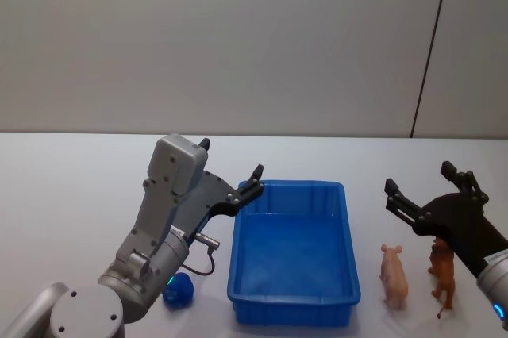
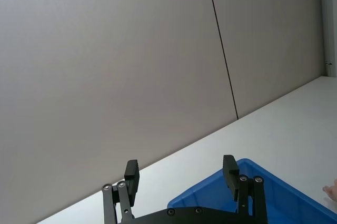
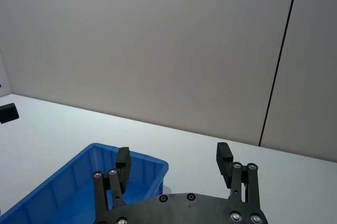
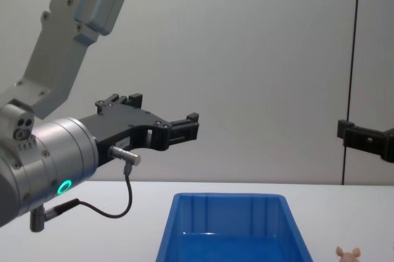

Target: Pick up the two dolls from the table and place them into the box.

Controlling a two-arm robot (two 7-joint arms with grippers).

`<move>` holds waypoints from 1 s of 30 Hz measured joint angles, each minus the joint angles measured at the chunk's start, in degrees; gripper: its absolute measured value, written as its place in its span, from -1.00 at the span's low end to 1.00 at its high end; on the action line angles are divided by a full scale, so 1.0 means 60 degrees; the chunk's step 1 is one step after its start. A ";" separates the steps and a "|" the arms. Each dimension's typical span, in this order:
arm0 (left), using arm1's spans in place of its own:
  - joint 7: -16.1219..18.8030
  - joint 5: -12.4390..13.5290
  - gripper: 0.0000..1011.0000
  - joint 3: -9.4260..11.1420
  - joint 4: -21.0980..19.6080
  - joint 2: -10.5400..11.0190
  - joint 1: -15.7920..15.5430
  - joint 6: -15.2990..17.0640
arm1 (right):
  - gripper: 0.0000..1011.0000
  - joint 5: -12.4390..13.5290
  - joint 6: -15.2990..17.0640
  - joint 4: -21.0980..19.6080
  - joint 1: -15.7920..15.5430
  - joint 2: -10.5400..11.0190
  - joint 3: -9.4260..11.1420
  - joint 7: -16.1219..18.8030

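The blue box (image 1: 294,259) stands empty on the white table (image 1: 79,195). Right of it stands the pale pink doll (image 1: 394,274), and beside that the reddish-brown doll (image 1: 443,276), partly covered by my right arm. My right gripper (image 1: 419,177) hovers open above and just behind the dolls, touching neither. Over the box's left rim, my left gripper (image 1: 230,159) is raised and open, holding nothing. In the chest view the left gripper (image 4: 163,109) hangs well above the box (image 4: 228,225), and the pink doll's ears (image 4: 348,253) peek in low at the right.
A small blue round object (image 1: 178,289) lies on the table under my left arm, left of the box. A plain grey wall with a dark vertical seam (image 1: 429,52) rises behind the table. Bare tabletop stretches to the far left and behind the box.
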 joint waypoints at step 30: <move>0.0000 -0.0001 0.98 0.0001 0.0000 -0.0001 0.0002 0.0000 | 0.98 -0.0100 -0.0241 0.0122 -0.0045 0.0150 0.0077 0.0248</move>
